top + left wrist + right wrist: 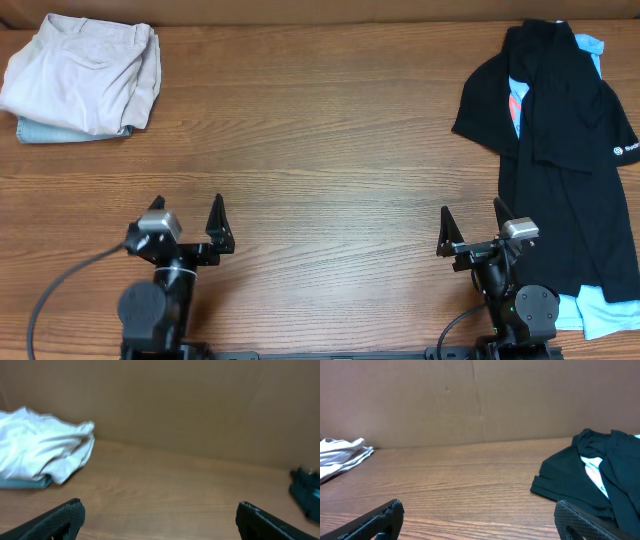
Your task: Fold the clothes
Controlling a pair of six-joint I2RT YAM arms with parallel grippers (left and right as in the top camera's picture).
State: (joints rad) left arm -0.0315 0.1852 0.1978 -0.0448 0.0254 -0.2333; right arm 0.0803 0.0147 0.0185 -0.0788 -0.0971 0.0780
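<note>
The white cloth lies folded at the far left corner of the table, on top of a light-blue denim piece (pixel 45 131). The cloth also shows in the left wrist view (pixel 42 450) and at the left edge of the right wrist view (pixel 340 455). My left gripper (pixel 187 217) is open and empty near the front edge, far from the cloth. My right gripper (pixel 472 223) is open and empty near the front edge, just left of a black T-shirt (pixel 560 140).
The black T-shirt with a white logo lies spread along the right side over a light-blue garment (pixel 600 312); it also shows in the right wrist view (pixel 590 480). A brown cardboard wall (pixel 480 400) stands behind the wooden table (pixel 320 150).
</note>
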